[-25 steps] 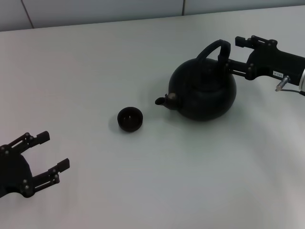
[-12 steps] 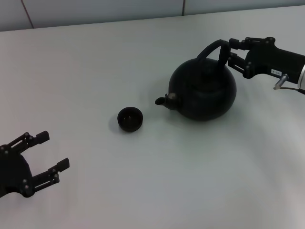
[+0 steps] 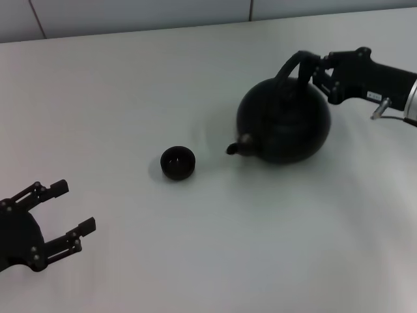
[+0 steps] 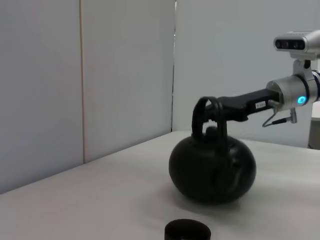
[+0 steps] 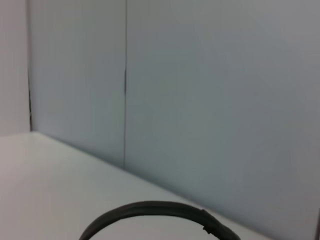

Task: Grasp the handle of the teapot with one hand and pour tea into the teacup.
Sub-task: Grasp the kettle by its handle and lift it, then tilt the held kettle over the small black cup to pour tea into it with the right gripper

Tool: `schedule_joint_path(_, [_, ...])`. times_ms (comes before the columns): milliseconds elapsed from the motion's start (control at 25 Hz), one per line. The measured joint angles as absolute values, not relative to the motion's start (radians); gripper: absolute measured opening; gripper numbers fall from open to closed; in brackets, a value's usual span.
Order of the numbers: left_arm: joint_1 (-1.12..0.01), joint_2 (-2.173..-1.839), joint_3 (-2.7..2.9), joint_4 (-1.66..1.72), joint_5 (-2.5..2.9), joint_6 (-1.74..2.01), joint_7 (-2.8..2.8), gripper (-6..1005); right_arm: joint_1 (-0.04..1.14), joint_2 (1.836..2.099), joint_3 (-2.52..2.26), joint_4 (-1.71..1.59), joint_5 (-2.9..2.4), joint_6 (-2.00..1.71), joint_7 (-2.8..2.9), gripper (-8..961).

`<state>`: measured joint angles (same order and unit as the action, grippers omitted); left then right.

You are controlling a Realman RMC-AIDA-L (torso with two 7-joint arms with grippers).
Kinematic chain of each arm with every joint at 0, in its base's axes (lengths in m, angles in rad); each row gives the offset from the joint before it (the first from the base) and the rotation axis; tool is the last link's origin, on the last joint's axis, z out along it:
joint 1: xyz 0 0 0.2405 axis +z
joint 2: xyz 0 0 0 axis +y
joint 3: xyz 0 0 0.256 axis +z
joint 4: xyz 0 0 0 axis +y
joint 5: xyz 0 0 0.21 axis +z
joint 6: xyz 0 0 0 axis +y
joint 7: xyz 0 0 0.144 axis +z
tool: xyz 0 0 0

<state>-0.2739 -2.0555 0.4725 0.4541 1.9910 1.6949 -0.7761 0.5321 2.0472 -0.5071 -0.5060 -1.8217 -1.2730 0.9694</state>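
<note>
The black teapot (image 3: 283, 124) is at the right of the table, its spout (image 3: 237, 147) pointing toward the teacup. My right gripper (image 3: 315, 70) reaches in from the right and is shut on the handle (image 3: 293, 65) near its top. The left wrist view shows the same grip, with the right gripper (image 4: 223, 107) on the handle (image 4: 204, 114) above the teapot (image 4: 212, 167). The small black teacup (image 3: 177, 162) stands upright left of the spout, a short gap away. In the right wrist view only the handle's arc (image 5: 150, 209) shows. My left gripper (image 3: 75, 207) rests open at the lower left.
A pale wall (image 3: 130, 13) runs along the table's far edge. The white table (image 3: 215, 248) holds only the teapot and the teacup (image 4: 187, 231).
My right gripper moved in and shut on the handle. The teapot shifted slightly right and turned, so its spout swung down toward the table's front. The left arm stayed put.
</note>
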Motion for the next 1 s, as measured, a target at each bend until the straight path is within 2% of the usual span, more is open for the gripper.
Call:
schedule_joint_path(160, [-0.272, -2.056, 0.473, 0.454, 1.991, 1.698, -0.776, 810, 0.537, 2.050, -0.507, -0.518, -1.784, -1.276, 0.986, 85])
schedule_joint_path(600, [-0.271, -2.059, 0.480, 0.444, 1.991, 1.699, -0.763, 810, 0.662, 2.062, -0.527, -0.518, -1.767, -1.177, 1.044, 82])
schedule_joint_path(1000, [-0.277, -2.060, 0.475, 0.443, 1.991, 1.700, -0.762, 810, 0.713, 2.065, -0.609, -0.526, -1.765, -1.153, 0.963, 81])
